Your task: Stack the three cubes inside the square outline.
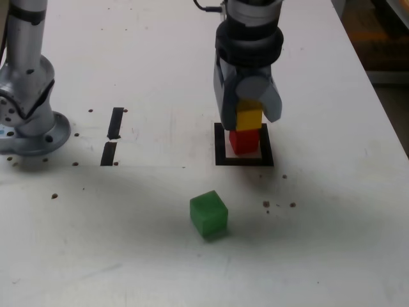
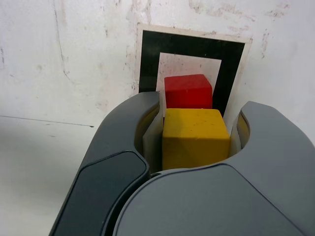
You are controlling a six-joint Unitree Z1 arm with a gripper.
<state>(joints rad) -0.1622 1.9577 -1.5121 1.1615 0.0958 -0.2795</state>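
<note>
My gripper point(image 1: 249, 114) is shut on the yellow cube point(image 1: 250, 119), one jaw on each side of it. The yellow cube hangs directly over the red cube point(image 1: 243, 142) and is still a little above its top. The red cube stands inside the square outline point(image 1: 220, 148). The wrist view shows the yellow cube point(image 2: 196, 135) between the grey jaws of the gripper point(image 2: 196, 147), with the red cube point(image 2: 187, 91) beyond it on the white centre of the outline point(image 2: 147, 59). The green cube point(image 1: 208, 214) sits alone on the table, nearer the camera than the outline.
A silver arm base point(image 1: 29, 102) stands at the exterior view's left. Two short black strips point(image 1: 115, 123) point(image 1: 108, 153) lie between it and the outline. The table's edge point(image 1: 377, 96) runs down the exterior view's right.
</note>
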